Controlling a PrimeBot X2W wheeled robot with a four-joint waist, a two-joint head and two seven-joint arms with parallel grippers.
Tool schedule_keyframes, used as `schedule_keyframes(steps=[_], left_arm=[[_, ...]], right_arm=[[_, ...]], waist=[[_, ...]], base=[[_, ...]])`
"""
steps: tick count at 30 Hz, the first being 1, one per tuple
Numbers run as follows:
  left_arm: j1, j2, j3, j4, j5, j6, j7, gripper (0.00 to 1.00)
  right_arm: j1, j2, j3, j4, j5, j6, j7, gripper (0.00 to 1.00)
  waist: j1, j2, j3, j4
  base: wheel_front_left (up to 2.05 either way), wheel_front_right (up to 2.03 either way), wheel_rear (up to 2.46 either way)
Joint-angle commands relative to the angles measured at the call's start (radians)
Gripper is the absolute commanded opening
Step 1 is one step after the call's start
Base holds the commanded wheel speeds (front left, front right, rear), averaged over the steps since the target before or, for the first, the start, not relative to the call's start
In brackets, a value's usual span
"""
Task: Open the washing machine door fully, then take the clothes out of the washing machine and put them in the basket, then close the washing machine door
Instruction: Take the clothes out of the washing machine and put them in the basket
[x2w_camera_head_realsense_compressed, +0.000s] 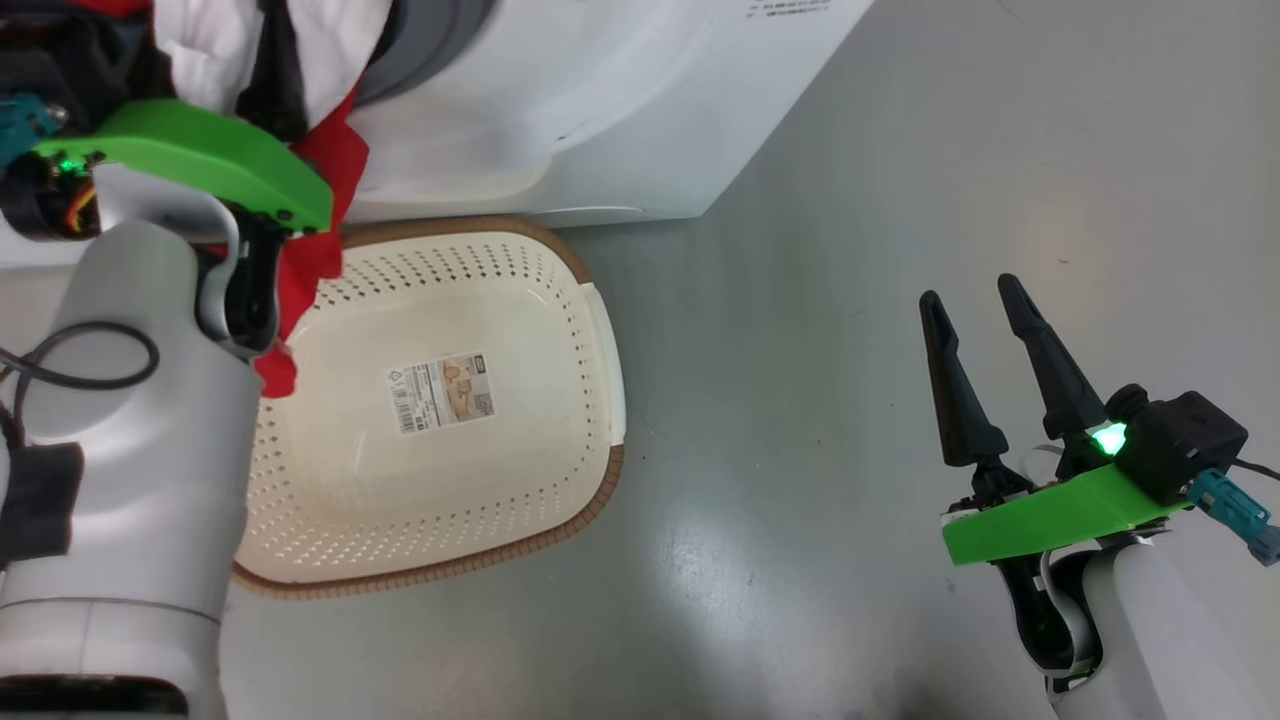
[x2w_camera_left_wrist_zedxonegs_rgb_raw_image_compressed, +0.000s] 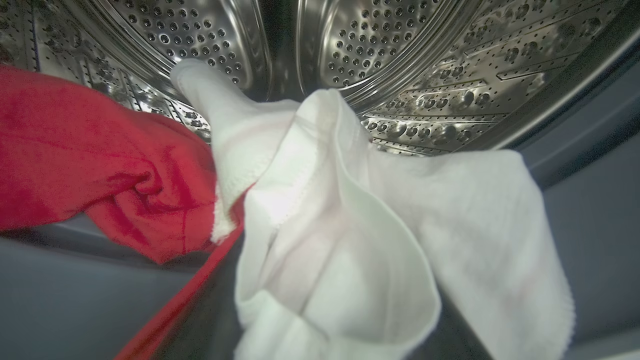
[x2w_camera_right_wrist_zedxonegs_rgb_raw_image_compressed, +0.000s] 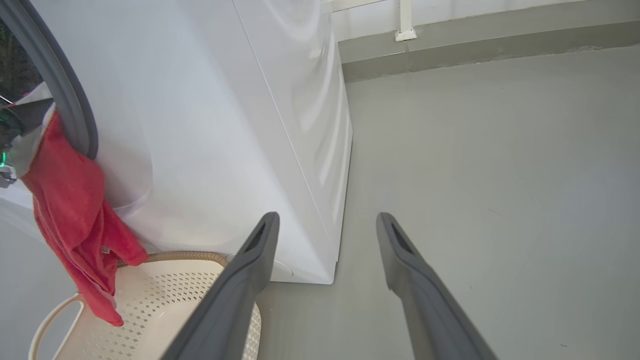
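Clothes (x2w_camera_head_realsense_compressed: 330, 160) (x2w_camera_left_wrist_zedxonegs_rgb_raw_image_compressed: 325, 225) (x2w_camera_right_wrist_zedxonegs_rgb_raw_image_compressed: 70, 200), soft red terry w/ white fabric, drape from perforated steel drum (x2w_camera_left_wrist_zedxonegs_rgb_raw_image_compressed: 400, 60) of white washing machine (x2w_camera_head_realsense_compressed: 600, 120) (x2w_camera_right_wrist_zedxonegs_rgb_raw_image_compressed: 210, 125), above cream perforated plastic basket (x2w_camera_head_realsense_compressed: 560, 330) (x2w_camera_right_wrist_zedxonegs_rgb_raw_image_compressed: 165, 300) w/ brown woven rim. Left tool (x2w_camera_head_realsense_compressed: 272, 80) buried in cloth, grip unclear; right tool (x2w_camera_head_realsense_compressed: 969, 290) (x2w_camera_right_wrist_zedxonegs_rgb_raw_image_compressed: 327, 217) spread, empty.

Red-and-white clothes (x2w_camera_head_realsense_compressed: 338, 155) hang from the washing machine (x2w_camera_head_realsense_compressed: 600, 100) mouth over the cream basket (x2w_camera_head_realsense_compressed: 330, 470).

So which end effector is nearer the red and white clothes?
Left. The left end effector is buried in the clothes at the mouth of the washing machine; the right end effector hangs open over the floor, beyond the basket.
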Motion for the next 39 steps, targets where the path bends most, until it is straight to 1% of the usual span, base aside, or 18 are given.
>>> schedule_keyframes(steps=[1, 6, 7, 8, 9, 10, 13, 17, 20, 25, 29, 32, 34, 39], left_arm=[[-0.015, 0.051, -0.015, -0.025, -0.022, -0.006, -0.005, 1.00], [-0.039, 0.090, -0.090, 0.003, -0.061, -0.007, -0.005, 1.00], [-0.043, 0.095, -0.102, 0.009, -0.066, -0.007, -0.005, 0.87], [-0.047, 0.099, -0.111, 0.013, -0.071, -0.007, -0.005, 0.45], [-0.050, 0.103, -0.117, 0.017, -0.076, -0.007, -0.005, 0.11], [-0.052, 0.107, -0.123, 0.019, -0.079, -0.007, -0.005, 0.00], [-0.053, 0.114, -0.131, 0.017, -0.085, -0.007, -0.005, 0.00], [-0.035, 0.119, -0.113, -0.021, -0.083, -0.007, -0.005, 0.00], [0.000, 0.117, -0.086, -0.072, -0.067, -0.007, -0.005, 0.00], [0.100, 0.099, -0.019, -0.190, -0.020, -0.007, -0.005, 0.00], [0.195, 0.060, 0.058, -0.320, 0.031, -0.007, -0.005, 0.00], [0.276, 0.027, 0.094, -0.410, 0.068, -0.007, -0.005, 0.00], [0.304, 0.018, 0.101, -0.436, 0.079, -0.007, -0.005, 0.00], [0.434, -0.017, 0.118, -0.525, 0.129, -0.007, -0.005, 0.00]], right_arm=[[-0.003, 0.005, 0.023, -0.022, 0.007, 0.007, -0.006, 1.00], [-0.010, 0.006, 0.027, -0.022, 0.009, 0.007, -0.006, 1.00], [-0.011, 0.006, 0.027, -0.022, 0.010, 0.007, -0.006, 1.00], [-0.012, 0.006, 0.027, -0.022, 0.010, 0.007, -0.006, 1.00], [-0.013, 0.006, 0.027, -0.022, 0.012, 0.007, -0.006, 1.00], [-0.013, 0.006, 0.027, -0.023, 0.014, 0.007, -0.006, 1.00], [-0.012, 0.006, 0.024, -0.024, 0.018, 0.007, -0.006, 1.00], [-0.013, 0.006, 0.017, -0.024, 0.018, 0.007, -0.006, 1.00], [-0.012, 0.006, 0.013, -0.024, 0.016, 0.007, -0.006, 1.00], [-0.005, 0.007, 0.008, -0.024, 0.010, 0.007, -0.006, 1.00], [-0.002, 0.007, -0.002, -0.025, 0.004, 0.007, -0.006, 1.00], [0.001, 0.007, -0.006, -0.024, 0.000, 0.007, -0.006, 1.00], [0.002, 0.007, -0.007, -0.024, -0.001, 0.007, -0.006, 1.00], [0.011, 0.007, -0.010, -0.023, -0.006, 0.007, -0.006, 1.00]], waist=[[0.0000, -0.0001, 0.005, -0.005], [0.0000, -0.0001, 0.011, -0.014], [0.0000, -0.0001, 0.012, -0.016], [0.0000, -0.0001, 0.012, -0.017], [0.0000, -0.0001, 0.013, -0.017], [0.0000, -0.0001, 0.013, -0.018], [0.0000, -0.0001, 0.013, -0.016], [0.0000, -0.0001, 0.011, -0.007], [0.0000, -0.0001, 0.007, 0.002], [0.0000, -0.0001, -0.004, 0.018], [0.0000, -0.0001, -0.008, 0.036], [0.0000, -0.0001, -0.014, 0.045], [0.0000, -0.0001, -0.016, 0.049], [0.0000, -0.0001, -0.027, 0.063]], base=[[0.00, 0.00, 0.00], [0.00, 0.00, 0.00], [0.00, 0.00, 0.00], [0.00, 0.00, 0.00], [0.00, 0.00, 0.00], [0.00, 0.00, 0.00], [0.00, 0.00, 0.00], [0.00, 0.00, 0.00], [0.00, 0.00, 0.00], [0.00, 0.00, 0.00], [0.00, 0.00, 0.00], [0.00, 0.00, 0.00], [0.00, 0.00, 0.00], [0.00, 0.00, 0.00]])
